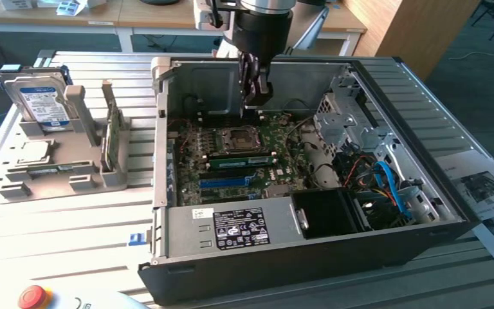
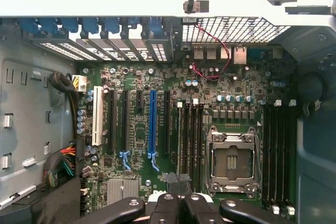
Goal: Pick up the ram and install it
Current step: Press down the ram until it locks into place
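Gripper (image 1: 256,96) closed (nothing visibly held) above the motherboard (image 2: 210,93); ram (image 1: 241,159) still in the tray left of the case, install not yet done.

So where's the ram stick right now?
In the exterior view the ram lies in the tray to the left of the case.

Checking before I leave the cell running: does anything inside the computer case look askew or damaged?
Nothing stands out. The ram stick already in there sits level beside the empty CPU socket, the motherboard shows no damage, and the shut gripper hangs above them.
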Robot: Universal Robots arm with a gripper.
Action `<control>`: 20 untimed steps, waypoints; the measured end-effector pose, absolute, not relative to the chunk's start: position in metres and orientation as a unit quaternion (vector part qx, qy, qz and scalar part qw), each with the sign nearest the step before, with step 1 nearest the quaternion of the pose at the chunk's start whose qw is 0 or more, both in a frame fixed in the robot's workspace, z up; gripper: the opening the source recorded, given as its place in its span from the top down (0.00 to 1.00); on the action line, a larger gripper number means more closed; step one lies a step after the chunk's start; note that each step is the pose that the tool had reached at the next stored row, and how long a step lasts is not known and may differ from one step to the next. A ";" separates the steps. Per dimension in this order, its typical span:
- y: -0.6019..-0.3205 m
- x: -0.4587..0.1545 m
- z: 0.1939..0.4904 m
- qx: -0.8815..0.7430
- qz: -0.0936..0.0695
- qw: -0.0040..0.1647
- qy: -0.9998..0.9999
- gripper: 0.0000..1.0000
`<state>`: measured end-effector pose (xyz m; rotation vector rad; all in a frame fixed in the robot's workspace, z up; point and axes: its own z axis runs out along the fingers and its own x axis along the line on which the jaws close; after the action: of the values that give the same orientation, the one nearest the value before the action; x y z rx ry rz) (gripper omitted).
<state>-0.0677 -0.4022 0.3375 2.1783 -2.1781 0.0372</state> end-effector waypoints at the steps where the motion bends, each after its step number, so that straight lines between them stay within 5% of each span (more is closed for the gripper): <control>1: -0.402 -0.068 0.337 0.707 0.012 0.030 -0.707 0.90; 20: -0.402 -0.068 0.338 0.632 0.009 0.032 -0.774 0.90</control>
<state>-0.0677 -0.4022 0.3375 1.9478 -2.3838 0.0278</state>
